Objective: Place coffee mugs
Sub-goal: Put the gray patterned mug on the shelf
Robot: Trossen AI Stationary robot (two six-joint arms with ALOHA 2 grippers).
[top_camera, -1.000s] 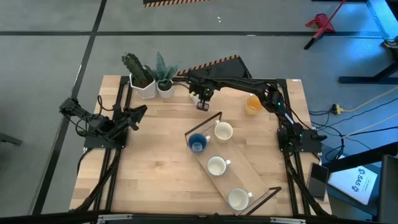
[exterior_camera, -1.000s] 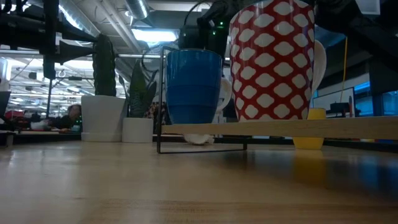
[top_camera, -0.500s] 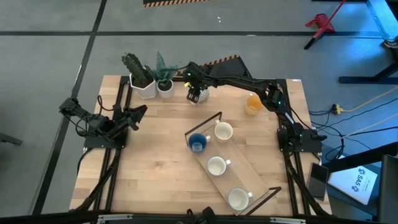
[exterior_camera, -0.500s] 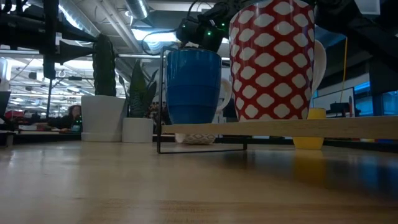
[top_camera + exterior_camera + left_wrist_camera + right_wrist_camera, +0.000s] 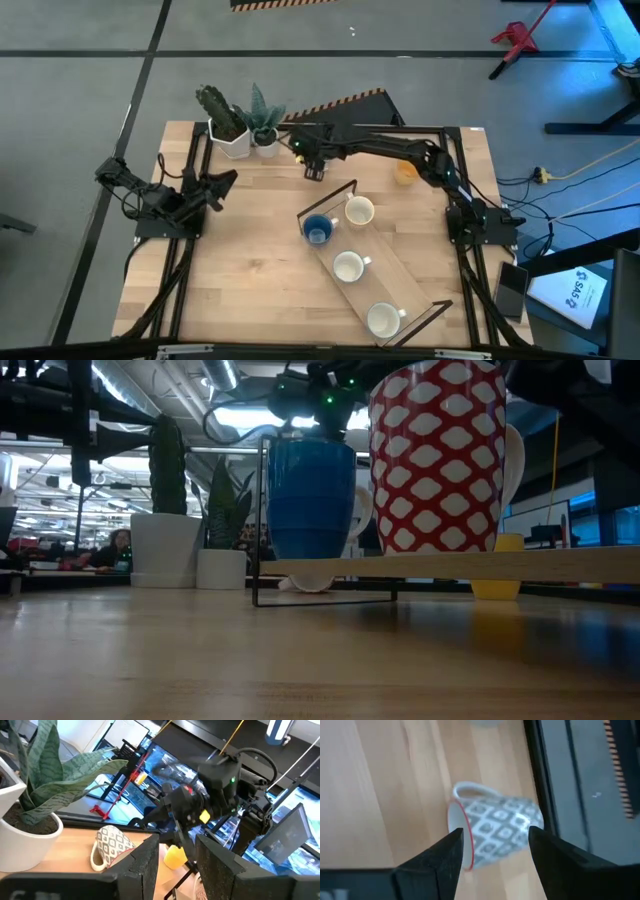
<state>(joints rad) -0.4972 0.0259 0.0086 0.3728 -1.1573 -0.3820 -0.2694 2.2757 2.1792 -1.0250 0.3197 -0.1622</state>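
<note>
The right arm reaches far across the back of the counter (image 5: 250, 260), its tool (image 5: 313, 172) hanging over a patterned mug (image 5: 495, 831) that lies on its side near the back edge; the fingers (image 5: 432, 862) are spread wide on either side of it, not touching. The left tool (image 5: 222, 182) waits at the left edge, fingers parted with nothing between them. Half a second ago the right tool sat closer to the plant pots (image 5: 240, 143); it has since shifted toward the rack. The blue mug (image 5: 318, 229) and three white mugs (image 5: 348, 268) stand on a wooden rack (image 5: 400, 275). The orange mug (image 5: 405, 172) stands apart, partly under the arm. The counter is pale wood planking.
</note>
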